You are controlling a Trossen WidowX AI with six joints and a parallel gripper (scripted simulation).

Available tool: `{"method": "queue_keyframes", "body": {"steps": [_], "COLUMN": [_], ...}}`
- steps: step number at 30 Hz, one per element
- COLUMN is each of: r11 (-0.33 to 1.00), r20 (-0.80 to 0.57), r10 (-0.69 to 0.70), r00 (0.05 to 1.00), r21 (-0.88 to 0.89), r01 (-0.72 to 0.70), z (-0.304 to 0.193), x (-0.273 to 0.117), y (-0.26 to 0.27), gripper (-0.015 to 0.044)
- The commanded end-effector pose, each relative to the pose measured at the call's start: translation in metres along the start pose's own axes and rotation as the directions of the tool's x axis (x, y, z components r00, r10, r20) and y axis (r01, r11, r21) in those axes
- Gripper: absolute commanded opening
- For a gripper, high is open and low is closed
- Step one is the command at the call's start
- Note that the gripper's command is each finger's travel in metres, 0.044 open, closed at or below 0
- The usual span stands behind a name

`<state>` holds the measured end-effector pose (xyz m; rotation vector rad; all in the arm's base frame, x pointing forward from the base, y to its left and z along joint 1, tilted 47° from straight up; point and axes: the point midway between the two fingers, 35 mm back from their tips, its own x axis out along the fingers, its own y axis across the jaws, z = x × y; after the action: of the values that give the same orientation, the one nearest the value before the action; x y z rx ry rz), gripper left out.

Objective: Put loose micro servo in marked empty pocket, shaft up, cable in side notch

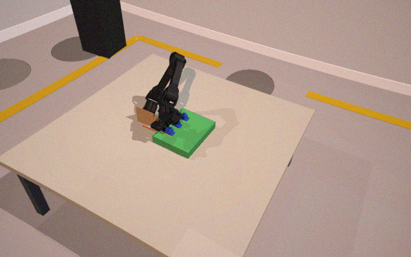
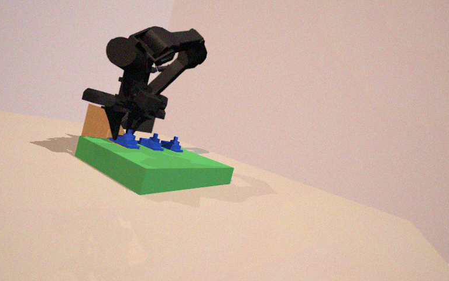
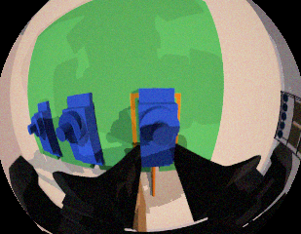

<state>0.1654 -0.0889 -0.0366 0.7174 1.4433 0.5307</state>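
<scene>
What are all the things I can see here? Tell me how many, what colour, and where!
Table: one, beige, under everything.
Deck: one, green flat block, on the table.
Servos: three, blue, in a row along the deck's edge; one in the pincer, two beside it.
Pocket outline: one, orange, around the held servo.
Cable: one, orange, running off the deck's edge.
Box: one, brown, behind the deck.
Arm: one, black.
Pincer: one, black, shut on the servo.
</scene>
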Motion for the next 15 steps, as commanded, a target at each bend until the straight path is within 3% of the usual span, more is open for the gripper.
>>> {"method": "queue_keyframes", "body": {"steps": [1,5,15], "r11": [1.000,1.000,1.000], "r20": [0.001,0.001,0.001], "r10": [0.000,0.000,0.000], "r00": [1.000,1.000,1.000], "r21": [0.005,0.005,0.006], "r01": [0.000,0.000,0.000], "z": [0.000,0.000,-0.003], "x": [0.000,0.000,-0.035], "y": [0.000,0.000,0.002], "gripper": [0.0079,0.0184,0.0187]}}
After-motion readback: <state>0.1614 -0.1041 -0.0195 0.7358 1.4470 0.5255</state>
